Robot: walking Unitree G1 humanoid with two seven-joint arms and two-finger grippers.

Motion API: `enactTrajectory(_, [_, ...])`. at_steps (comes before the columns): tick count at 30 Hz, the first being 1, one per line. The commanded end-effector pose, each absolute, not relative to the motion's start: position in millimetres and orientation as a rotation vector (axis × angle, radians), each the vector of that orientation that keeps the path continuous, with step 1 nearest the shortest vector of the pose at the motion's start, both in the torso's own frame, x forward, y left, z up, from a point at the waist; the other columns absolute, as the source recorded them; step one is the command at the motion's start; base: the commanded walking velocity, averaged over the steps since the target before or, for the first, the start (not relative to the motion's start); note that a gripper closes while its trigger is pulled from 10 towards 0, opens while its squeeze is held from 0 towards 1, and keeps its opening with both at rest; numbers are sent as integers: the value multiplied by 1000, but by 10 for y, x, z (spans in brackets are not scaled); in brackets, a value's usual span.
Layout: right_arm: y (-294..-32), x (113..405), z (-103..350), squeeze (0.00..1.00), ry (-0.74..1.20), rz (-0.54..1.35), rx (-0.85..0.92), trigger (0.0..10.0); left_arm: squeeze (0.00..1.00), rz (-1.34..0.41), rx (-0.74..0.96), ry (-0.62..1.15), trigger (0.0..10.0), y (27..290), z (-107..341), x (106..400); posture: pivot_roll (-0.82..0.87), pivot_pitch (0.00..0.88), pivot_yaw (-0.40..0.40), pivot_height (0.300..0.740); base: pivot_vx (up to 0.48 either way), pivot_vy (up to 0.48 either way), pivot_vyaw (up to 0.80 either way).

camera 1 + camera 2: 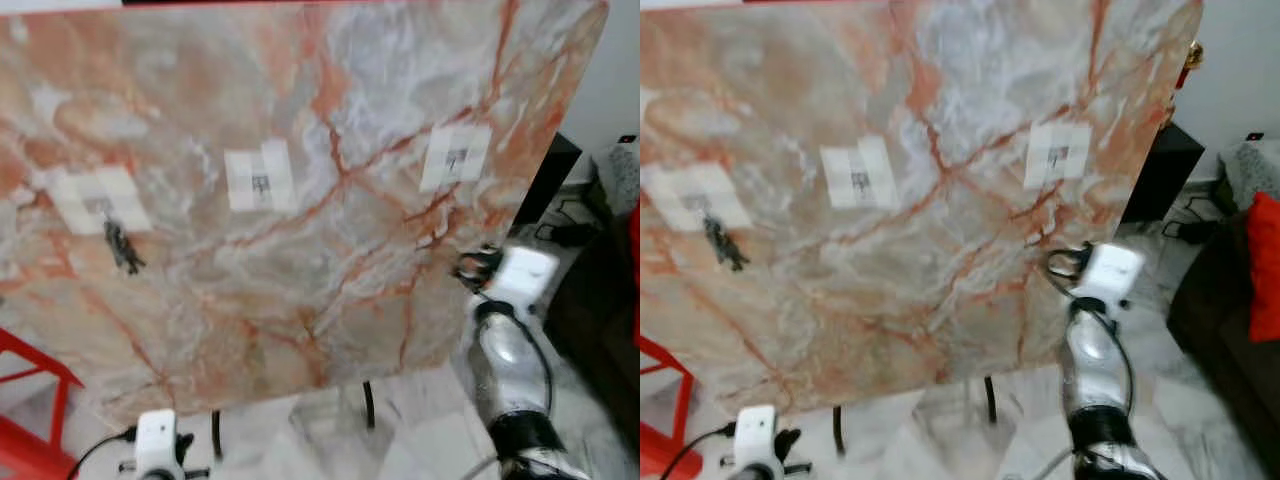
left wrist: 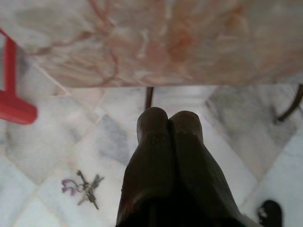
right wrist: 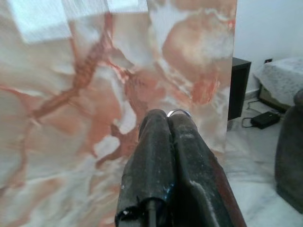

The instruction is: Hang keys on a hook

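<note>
An upright marble board (image 1: 300,310) carries three white stick-on hooks. A dark bunch of keys (image 1: 123,248) hangs from the left hook (image 1: 100,200). The middle hook (image 1: 260,180) and the right hook (image 1: 456,157) are bare. My right gripper (image 3: 168,116) is raised at the board's lower right, below the right hook, and shut on a silver key ring (image 3: 178,112) that peeks out at its tips. My left gripper (image 2: 168,118) hangs low, shut and empty, over the floor. Another bunch of keys with a purple ring (image 2: 84,188) lies on the tiles.
The board stands on thin dark legs (image 1: 367,405) over a marble-tile floor. A red frame (image 1: 30,400) is at the lower left. A black cabinet (image 1: 545,180), floor cables (image 1: 560,232) and a dark sofa with a red cushion (image 1: 1265,270) stand to the right.
</note>
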State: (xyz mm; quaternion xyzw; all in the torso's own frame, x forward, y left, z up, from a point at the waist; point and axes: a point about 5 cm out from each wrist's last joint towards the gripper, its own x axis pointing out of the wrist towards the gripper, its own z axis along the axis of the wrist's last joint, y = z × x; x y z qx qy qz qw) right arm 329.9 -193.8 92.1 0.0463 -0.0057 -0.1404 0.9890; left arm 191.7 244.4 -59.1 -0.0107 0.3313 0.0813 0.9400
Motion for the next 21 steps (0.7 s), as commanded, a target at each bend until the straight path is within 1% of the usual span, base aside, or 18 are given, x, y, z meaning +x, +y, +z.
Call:
enactTrajectory(1, [-2052, 3276, 984, 0, -52, -342, 25, 10000, 0, 177, -41, 727, 10000, 2436, -669, 1791, -39, 0, -1, 740, 0, 0, 0])
enactTrajectory(2, [-2052, 3276, 984, 0, -52, -342, 25, 10000, 0, 177, -41, 727, 10000, 2436, -669, 1791, -39, 0, -1, 740, 0, 0, 0])
enactTrajectory(5, [-2075, 3279, 1064, 0, -94, -357, -131, 10000, 0, 181, -42, 752, 10000, 2455, -687, 1762, -41, 0, 3, 740, 0, 0, 0])
enactTrajectory(6, [-2068, 3284, 1102, 0, -113, -358, -216, 10000, 0, 183, -42, 762, 10000, 2465, -693, 1752, -39, 0, 4, 740, 0, 0, 0])
enactTrajectory(9, [-2042, 3303, 1137, 0, -131, -355, -323, 10000, 0, 186, -43, 774, 10000, 2481, -699, 1739, -37, 0, 6, 740, 0, 0, 0])
enactTrajectory(13, [-2003, 3337, 1161, 0, -147, -338, -368, 10000, 0, 189, -44, 782, 10000, 2492, -706, 1722, -37, 0, 8, 740, 0, 0, 0])
enactTrajectory(15, [-1923, 3409, 1196, 0, -161, -285, -424, 10000, 0, 192, -46, 792, 10000, 2492, -718, 1698, -38, 0, 10, 740, 0, 0, 0])
enactTrajectory(21, [-1905, 3519, 1259, 0, -158, -272, -484, 10000, 0, 195, -52, 808, 10000, 2451, -745, 1675, -35, 0, 14, 740, 0, 0, 0])
